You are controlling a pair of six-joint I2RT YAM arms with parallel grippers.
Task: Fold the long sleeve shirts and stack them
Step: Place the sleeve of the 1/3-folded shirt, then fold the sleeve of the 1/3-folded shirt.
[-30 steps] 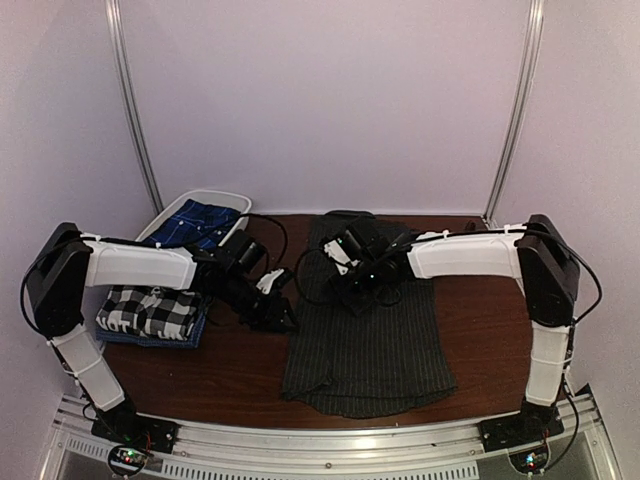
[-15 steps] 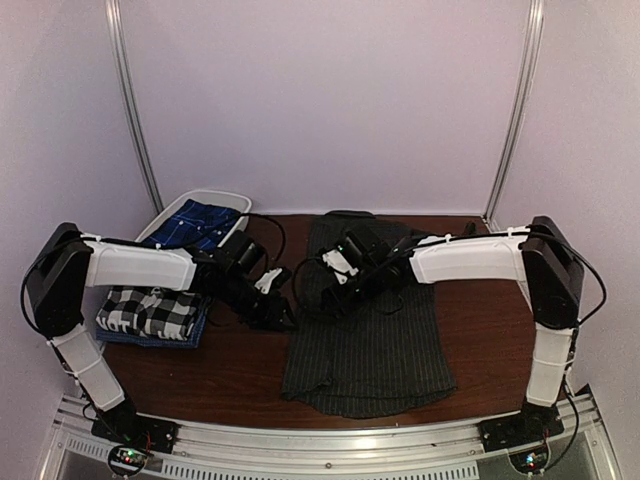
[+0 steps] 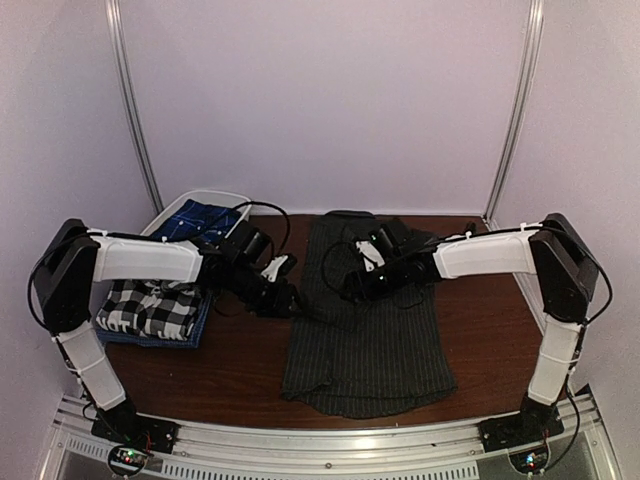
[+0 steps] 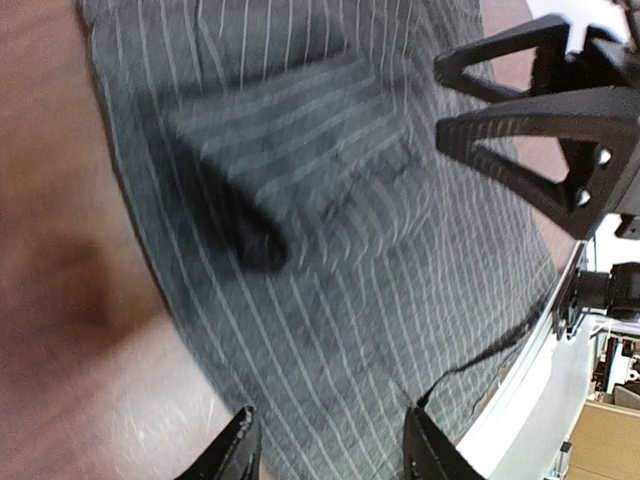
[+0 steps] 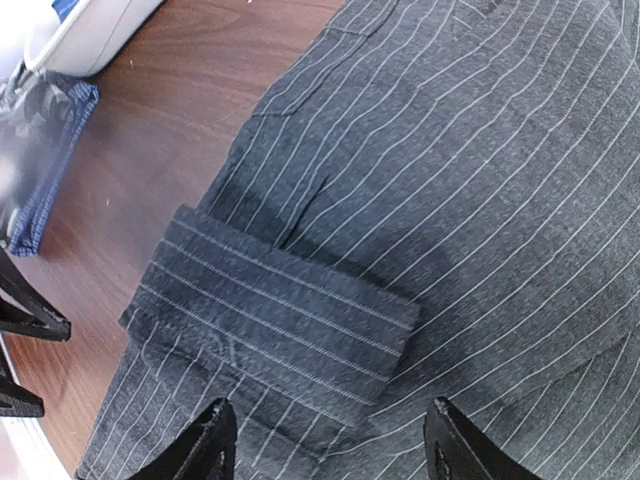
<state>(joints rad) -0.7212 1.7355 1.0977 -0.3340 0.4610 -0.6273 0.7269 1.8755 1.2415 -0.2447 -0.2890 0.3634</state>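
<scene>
Both tools hang low over the upper part of the pinstriped shirt (image 3: 370, 345), facing one another across it. The left tool (image 4: 330, 452) has its fingers spread wide with nothing between them. Striped cloth lies straight below it, and the shirt's side edge and bare worktop (image 4: 60, 300) sit just to its outer side. The right tool (image 5: 330, 450) is spread as wide and is just as empty. Just ahead of it, between the two tools, a sleeve cuff (image 5: 270, 315) lies flat, turned in across the shirt's body.

Back from the tools toward the arm bases, the rest of the shirt runs down the worktop at its full body width. Well out past the left tool's outer side, the checked shirt (image 3: 150, 308) sits folded on top of a blue shirt (image 3: 196, 333). Beyond those stands a white bin (image 3: 225, 196) holding more blue cloth (image 3: 200, 222).

Only the left sleeve looks turned in, so the narrowing seems unfinished and the lengthwise fold is probably still to come. That calls for each tool to drop and pinch a corner at one end of the shirt. The two would then carry that end over together, keeping the cuff from sliding out, before the bundle goes onto the stack beyond the left tool.
</scene>
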